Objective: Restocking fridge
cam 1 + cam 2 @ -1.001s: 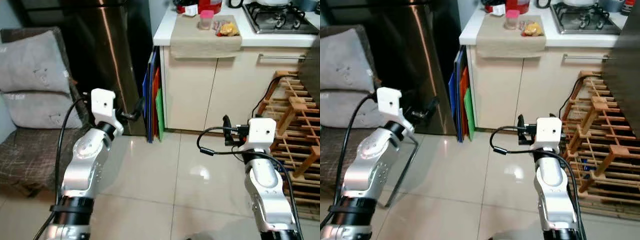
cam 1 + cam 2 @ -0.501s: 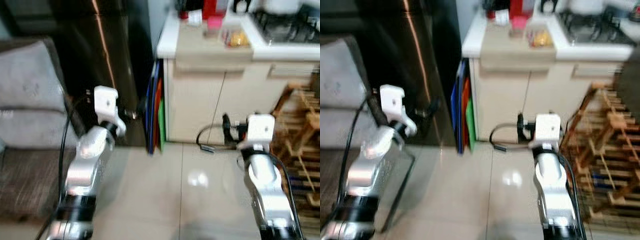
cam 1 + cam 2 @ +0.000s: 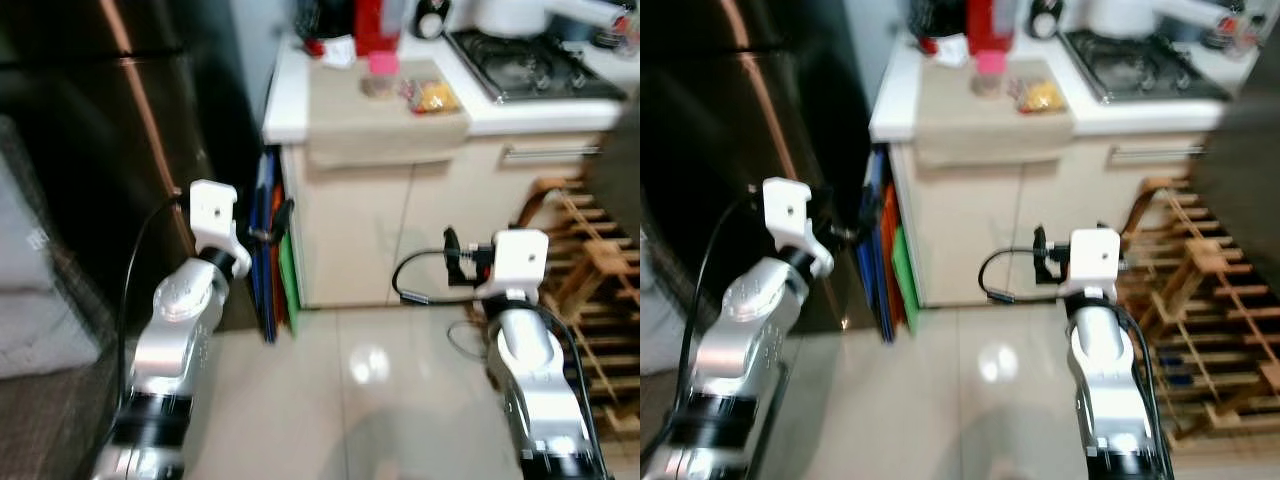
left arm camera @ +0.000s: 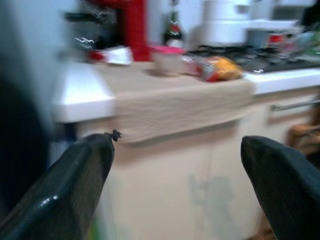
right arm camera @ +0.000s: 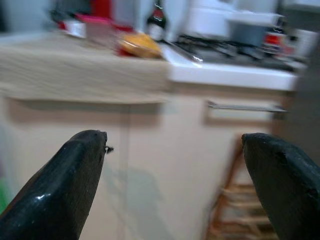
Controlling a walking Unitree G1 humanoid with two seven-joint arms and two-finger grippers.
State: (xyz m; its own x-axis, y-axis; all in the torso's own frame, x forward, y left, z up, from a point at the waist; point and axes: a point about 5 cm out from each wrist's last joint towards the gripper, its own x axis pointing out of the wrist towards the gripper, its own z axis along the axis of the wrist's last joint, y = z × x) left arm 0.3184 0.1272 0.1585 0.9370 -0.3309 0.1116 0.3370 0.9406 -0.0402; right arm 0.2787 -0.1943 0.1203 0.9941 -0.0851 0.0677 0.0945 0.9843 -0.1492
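Jaws on both the left gripper (image 4: 175, 185) and right gripper (image 5: 172, 185) were wide open and empty (view had swung from armchair toward the bench (image 3: 300, 95)), so restocking hadn't started.

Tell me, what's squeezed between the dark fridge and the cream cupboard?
In the left eye view, flat boards, blue, orange and green, stand on edge between the fridge and the cupboard.

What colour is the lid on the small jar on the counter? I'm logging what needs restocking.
Pink lid, clearest in the left eye view.
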